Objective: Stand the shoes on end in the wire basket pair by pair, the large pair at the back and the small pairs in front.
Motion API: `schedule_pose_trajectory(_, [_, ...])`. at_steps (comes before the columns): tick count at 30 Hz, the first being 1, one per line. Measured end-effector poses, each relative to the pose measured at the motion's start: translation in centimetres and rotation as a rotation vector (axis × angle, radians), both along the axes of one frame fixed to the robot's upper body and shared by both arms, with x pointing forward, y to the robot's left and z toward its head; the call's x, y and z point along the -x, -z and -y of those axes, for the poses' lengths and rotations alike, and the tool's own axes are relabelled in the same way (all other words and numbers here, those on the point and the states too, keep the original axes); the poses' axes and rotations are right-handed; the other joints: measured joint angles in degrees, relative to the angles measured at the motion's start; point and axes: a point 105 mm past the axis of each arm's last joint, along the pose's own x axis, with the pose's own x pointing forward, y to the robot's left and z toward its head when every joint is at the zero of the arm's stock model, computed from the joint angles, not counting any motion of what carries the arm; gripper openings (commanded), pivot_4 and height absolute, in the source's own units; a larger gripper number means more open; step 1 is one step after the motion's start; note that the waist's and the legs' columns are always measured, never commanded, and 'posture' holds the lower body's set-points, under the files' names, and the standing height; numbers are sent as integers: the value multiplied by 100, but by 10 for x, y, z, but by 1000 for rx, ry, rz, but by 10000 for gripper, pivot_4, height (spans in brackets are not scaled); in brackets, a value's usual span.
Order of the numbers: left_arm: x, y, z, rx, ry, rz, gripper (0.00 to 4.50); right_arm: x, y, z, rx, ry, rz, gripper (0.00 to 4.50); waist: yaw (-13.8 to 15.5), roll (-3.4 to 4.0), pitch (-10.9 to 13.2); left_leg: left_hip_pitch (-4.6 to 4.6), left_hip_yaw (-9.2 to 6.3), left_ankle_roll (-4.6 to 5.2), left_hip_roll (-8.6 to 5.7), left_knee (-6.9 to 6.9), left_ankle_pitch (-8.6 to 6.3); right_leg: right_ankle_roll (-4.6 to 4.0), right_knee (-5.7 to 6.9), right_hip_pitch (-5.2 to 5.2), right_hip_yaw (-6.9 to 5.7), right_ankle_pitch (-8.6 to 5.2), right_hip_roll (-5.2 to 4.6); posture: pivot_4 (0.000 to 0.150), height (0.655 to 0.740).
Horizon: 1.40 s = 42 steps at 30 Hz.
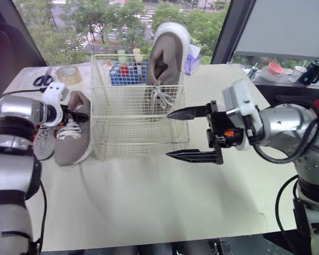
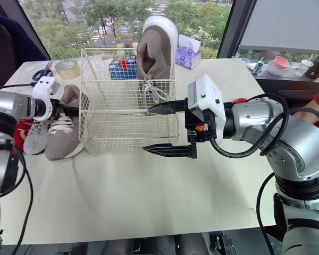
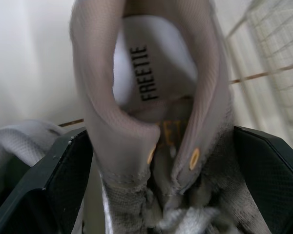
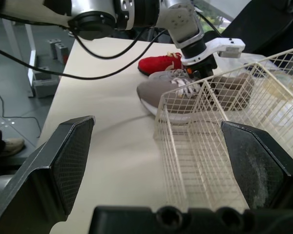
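A white wire basket [image 1: 138, 114] stands mid-table with one large taupe shoe [image 1: 167, 53] upright on end at its back right. Its mate, a second taupe shoe [image 1: 74, 135], lies flat on the table left of the basket. My left gripper [image 1: 77, 114] is closing on this shoe's collar, still wide open; the fingers [image 3: 63, 180] are on both sides of the opening. A small grey shoe [image 1: 42, 141] lies beside it, and a red shoe [image 4: 161, 63] further left. My right gripper [image 1: 194, 134] hovers open and empty at the basket's front right corner.
Behind the basket are a blue rack of bottles [image 1: 125, 71], a tape roll [image 1: 69, 74], scissors [image 1: 42, 79] and a tissue pack [image 2: 187, 56]. Small items sit on the sill [image 1: 287, 71] at the right. Bare tabletop [image 1: 149, 202] lies in front of the basket.
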Motion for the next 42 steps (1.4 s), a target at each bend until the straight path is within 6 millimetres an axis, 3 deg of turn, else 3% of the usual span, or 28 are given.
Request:
schedule_pose_trajectory(3, [-5,5,0,4,-15,21,22945,-4,-4,0,-10,20,17,45000,3,3,-3,10,-11,3,3,7,2,-22,0,14,-3,-10,-2,1500,7400])
schedule_pose_trajectory(7, [-6,9,-1,17,-24,26,11012,-7,-5,2,-16,38,16,45000,-8,4,-4,12,-13,14,17,8,11,-33,4,16,-6,-2,-5,1500,7400])
schedule_pose_trajectory(13, [-1,3,-6,73,-45,20,9209,-9,-6,5,-11,55,15,45000,-26,2,-3,-1,-8,15,14,8,11,-21,2,4,-5,6,-5,1500,7400])
schedule_pose_trajectory(17, [5,-11,-20,143,-141,40,9209,-15,-6,12,-9,81,0,45000,-63,-41,20,-20,-4,18,9,6,10,-8,2,-16,-5,13,-1,1500,7400])
schedule_pose_trajectory(19, [3,-40,-28,159,-196,125,9209,-19,-11,15,-24,98,-3,45000,-65,-87,24,-65,-9,14,17,9,12,1,3,-56,-7,20,9,1500,7400])
schedule_pose_trajectory(22, [2,-114,-38,142,-260,385,9209,-22,-21,19,-52,112,6,45000,-54,-98,21,-94,-13,10,18,11,15,14,0,-73,-9,32,5,1500,7400])
schedule_pose_trajectory(24, [13,-175,-44,153,-310,620,9209,-25,-23,21,-64,119,-12,45000,-57,-98,21,-95,-9,18,17,10,10,22,-5,-67,-9,36,-2,1500,7400])
schedule_pose_trajectory(27, [46,-272,-40,125,-364,1143,9209,-30,-26,26,-75,125,-39,45000,-32,-99,20,-100,-2,16,10,11,11,27,-16,-65,-7,39,-17,1500,7400])
schedule_pose_trajectory(29, [77,-315,-20,163,-338,1443,9209,-33,-28,29,-81,126,-51,45000,-4,-99,19,-98,1,6,-8,12,17,29,-17,-59,-8,40,-34,1500,7400])
schedule_pose_trajectory(30, [94,-331,1,208,-270,1582,9209,-36,-29,31,-88,133,-58,45000,29,-105,15,-97,-3,6,-15,16,16,29,-17,-50,-9,40,-39,1500,7400])
schedule_pose_trajectory(32, [112,-343,51,283,-99,1740,9209,-41,-33,35,-93,158,-51,45000,152,-99,12,-90,-7,16,-49,33,11,40,-20,-28,-8,46,-51,1500,7400])
schedule_pose_trajectory(34, [113,-334,102,301,67,1777,9209,-44,-35,37,-87,174,-30,45000,175,-95,10,-84,-17,60,-54,81,-14,41,-20,-3,-9,45,-53,1500,7400])
schedule_pose_trajectory(35, [109,-326,118,322,106,1764,9209,-44,-35,39,-82,184,-25,45000,172,-91,10,-80,-18,78,-54,92,-25,42,-21,5,-9,45,-53,1500,7400])
schedule_pose_trajectory(37, [89,-297,155,349,188,1695,9209,-46,-35,45,-62,220,-5,45000,128,-87,11,-71,-10,89,-55,107,-24,47,-35,19,-1,48,-54,1500,7400])
schedule_pose_trajectory(39, [74,-270,177,324,230,1636,9209,-48,-34,54,-53,259,0,45000,88,-85,13,-67,-1,96,-54,108,-17,73,-36,18,7,65,-54,1500,7400])
schedule_pose_trajectory(42, [69,-250,186,235,232,1644,9209,-48,-35,63,-63,304,3,45000,-44,-77,18,-64,-2,96,-45,102,-17,79,-21,6,8,68,-44,1500,7400])
